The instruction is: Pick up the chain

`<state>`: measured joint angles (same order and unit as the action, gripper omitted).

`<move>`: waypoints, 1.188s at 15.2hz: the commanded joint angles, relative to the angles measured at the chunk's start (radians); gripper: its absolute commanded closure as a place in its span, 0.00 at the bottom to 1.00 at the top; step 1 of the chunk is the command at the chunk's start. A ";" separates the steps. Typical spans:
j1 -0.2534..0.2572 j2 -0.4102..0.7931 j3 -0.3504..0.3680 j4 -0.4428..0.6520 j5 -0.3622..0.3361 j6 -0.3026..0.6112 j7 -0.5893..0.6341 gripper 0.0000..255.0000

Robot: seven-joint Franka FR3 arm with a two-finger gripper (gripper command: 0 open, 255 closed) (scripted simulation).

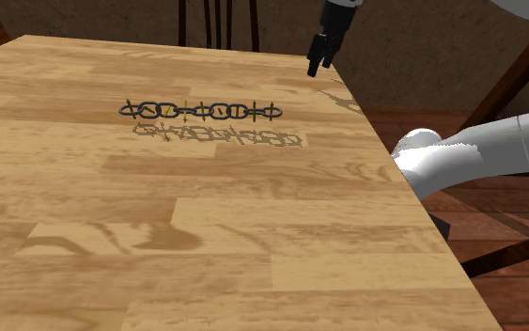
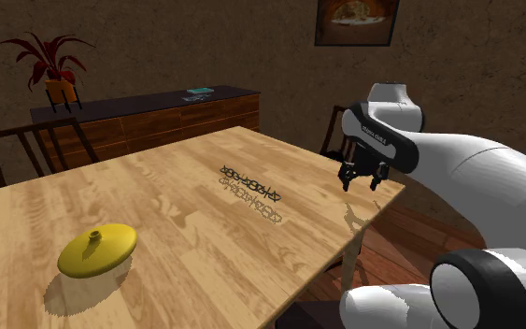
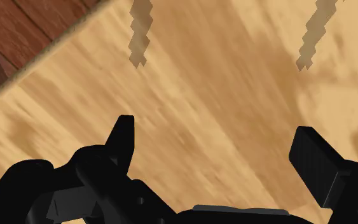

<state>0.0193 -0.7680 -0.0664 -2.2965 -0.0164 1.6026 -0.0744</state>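
black gripper (image 1: 318,64) (image 2: 362,180) (image 3: 215,137) open, chain (image 1: 201,110) (image 2: 248,181) well apart

the dark chain is stretched in a straight line near the middle of the wooden table (image 1: 253,235), its shadow (image 1: 217,135) just beside it. the gripper hangs over the table's edge nearest the arm, well apart from the chain, jaws spread wide and holding nothing.
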 commanded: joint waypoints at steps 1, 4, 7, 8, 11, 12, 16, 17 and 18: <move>0.000 0.000 0.000 0.000 0.000 0.000 0.000 0.00; 0.022 0.056 0.072 0.062 0.032 -0.052 0.077 0.00; 0.041 0.123 0.140 0.134 0.062 -0.104 0.153 0.00; 0.046 0.148 0.162 0.160 0.072 -0.120 0.179 0.00; 0.062 0.229 0.226 0.246 0.098 -0.171 0.257 0.00; 0.067 0.259 0.247 0.277 0.106 -0.187 0.283 0.00; 0.087 0.388 0.329 0.414 0.130 -0.254 0.393 0.00; 0.092 0.424 0.349 0.452 0.134 -0.271 0.422 0.00; 0.097 0.460 0.369 0.491 0.138 -0.289 0.452 0.00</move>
<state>0.1118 -0.3474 0.2823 -1.8432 0.1175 1.3286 0.3472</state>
